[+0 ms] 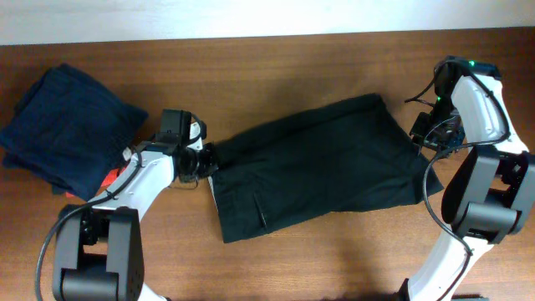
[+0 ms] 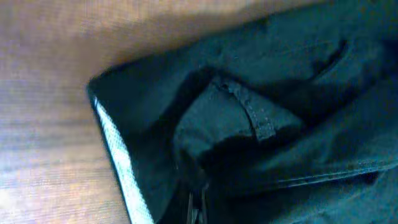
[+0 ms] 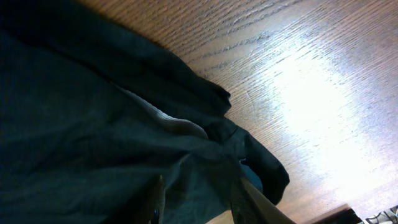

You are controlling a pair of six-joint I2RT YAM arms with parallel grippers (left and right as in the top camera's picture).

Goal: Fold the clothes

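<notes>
A brown wooden bench (image 1: 292, 58) fills the overhead view, with a pale strip (image 1: 251, 15) along the top edge; the black shorts (image 1: 318, 167) lie slanted across the centre; a navy garment (image 1: 67, 125) sits bunched at the upper left, with a red cloth (image 1: 113, 178) peeping out at its lower edge; the left hand (image 1: 211, 160), pressed together, pinches the shorts' left edge; the right hand (image 1: 418, 134), fingers spread, hovers above their right edge.
</notes>
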